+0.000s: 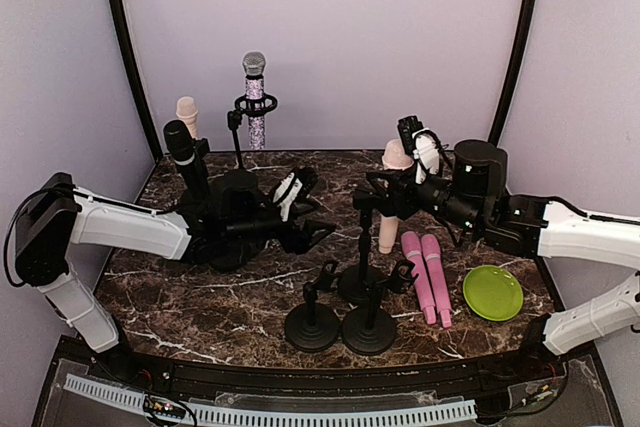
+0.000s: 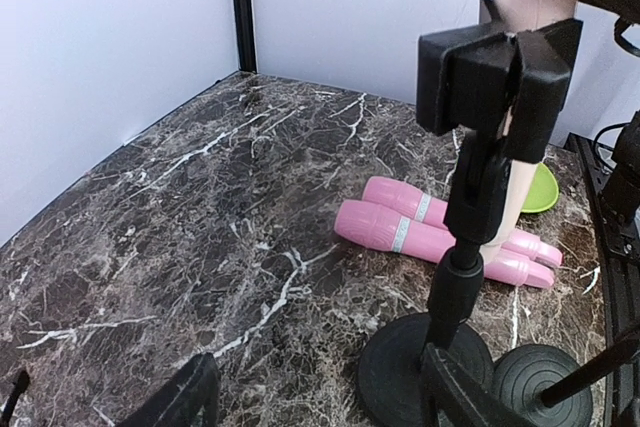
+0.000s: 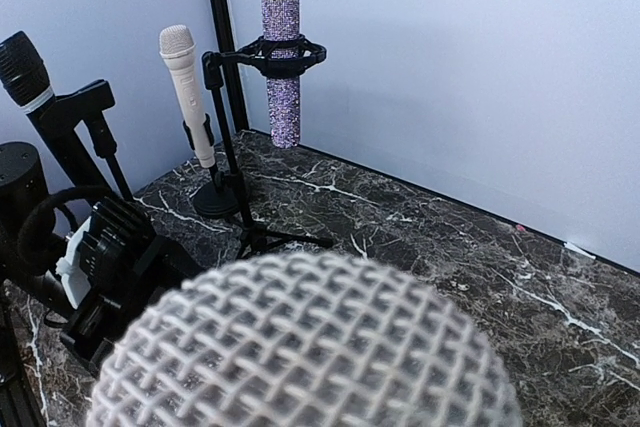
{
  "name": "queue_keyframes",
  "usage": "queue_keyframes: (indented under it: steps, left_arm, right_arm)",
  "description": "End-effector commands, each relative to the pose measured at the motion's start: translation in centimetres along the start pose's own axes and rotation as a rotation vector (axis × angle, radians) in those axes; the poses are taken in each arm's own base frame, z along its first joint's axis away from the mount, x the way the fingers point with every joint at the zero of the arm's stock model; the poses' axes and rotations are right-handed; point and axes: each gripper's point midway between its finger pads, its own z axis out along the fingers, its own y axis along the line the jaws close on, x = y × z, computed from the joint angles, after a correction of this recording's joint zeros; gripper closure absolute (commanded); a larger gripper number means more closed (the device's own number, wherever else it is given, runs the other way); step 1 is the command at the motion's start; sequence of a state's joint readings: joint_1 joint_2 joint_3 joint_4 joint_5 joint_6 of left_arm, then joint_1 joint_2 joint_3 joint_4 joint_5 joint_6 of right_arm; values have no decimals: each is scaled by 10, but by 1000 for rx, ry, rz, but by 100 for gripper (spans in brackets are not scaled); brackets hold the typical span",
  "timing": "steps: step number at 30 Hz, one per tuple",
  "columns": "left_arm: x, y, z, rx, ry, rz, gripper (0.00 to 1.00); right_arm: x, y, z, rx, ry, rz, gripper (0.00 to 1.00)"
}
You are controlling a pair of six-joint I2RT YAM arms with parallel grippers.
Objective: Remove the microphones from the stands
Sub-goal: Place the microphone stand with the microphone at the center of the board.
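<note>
A peach microphone [image 1: 390, 202] stands upright at the table's middle, its body alongside the clip [image 2: 500, 77] of a black stand [image 1: 358, 282]. I cannot tell whether it still sits in the clip. My right gripper [image 1: 385, 197] is shut on the microphone's body. In the right wrist view its mesh head [image 3: 300, 347] fills the bottom and hides the fingers. My left gripper [image 1: 318, 230] is open and holds nothing, well above the table and just left of the stand. In the left wrist view its gripper [image 2: 320, 397] has one finger right in front of the stand's round base [image 2: 410, 372].
Two pink microphones [image 1: 428, 277] lie right of the stand, and a green plate [image 1: 492, 292] beyond them. Two bare stands [image 1: 312, 325] [image 1: 370, 329] are at the front. At the back left stand a black microphone [image 1: 180, 142], a cream one [image 1: 187, 112] and a glittery one [image 1: 255, 97].
</note>
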State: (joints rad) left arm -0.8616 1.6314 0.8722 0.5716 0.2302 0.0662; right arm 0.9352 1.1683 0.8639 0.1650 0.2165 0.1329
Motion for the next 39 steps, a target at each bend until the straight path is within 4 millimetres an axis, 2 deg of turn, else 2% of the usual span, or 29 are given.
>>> queue_keyframes:
  steps: [1,7,11,14,19,22,25,29,32,33,36,37,39]
  left_arm:
    - [-17,5,-17,-50,-39,2,29]
    - [-27,6,-29,-66,-60,3,29]
    - [-29,6,-38,-83,-68,11,29]
    - [-25,6,-43,-88,-57,14,29]
    - [-28,2,-53,-82,-64,19,28]
    - [-31,1,-59,-80,-69,23,27]
    - [-34,-2,-61,-69,-67,22,26]
    - [-44,-11,-63,-12,-78,27,25]
    - [-60,-18,-60,39,-79,46,24]
    - [-60,-22,-57,67,-72,54,24]
    - [-77,-29,-53,118,-84,69,24]
    - [-78,-33,-50,142,-81,73,24]
    - [-92,-38,-46,181,-98,85,23]
  right_arm:
    - [-29,3,0,1,-113,-23,93]
    - [-34,6,-1,-16,-135,-28,92]
    - [-27,14,-1,-63,-112,-23,89]
    - [-20,17,-4,-81,-90,-12,82]
    - [-12,16,-17,-89,-78,23,73]
    - [-4,16,-19,-97,-60,53,62]
    - [1,14,-23,-90,-57,86,48]
    - [-5,6,-32,-55,-69,108,33]
    - [-13,0,-40,-26,-69,123,23]
    - [-15,-2,-43,-16,-69,131,21]
    - [-20,-8,-50,13,-59,156,14]
    - [-19,-8,-52,16,-49,163,12]
    - [-19,-8,-54,17,-28,175,11]
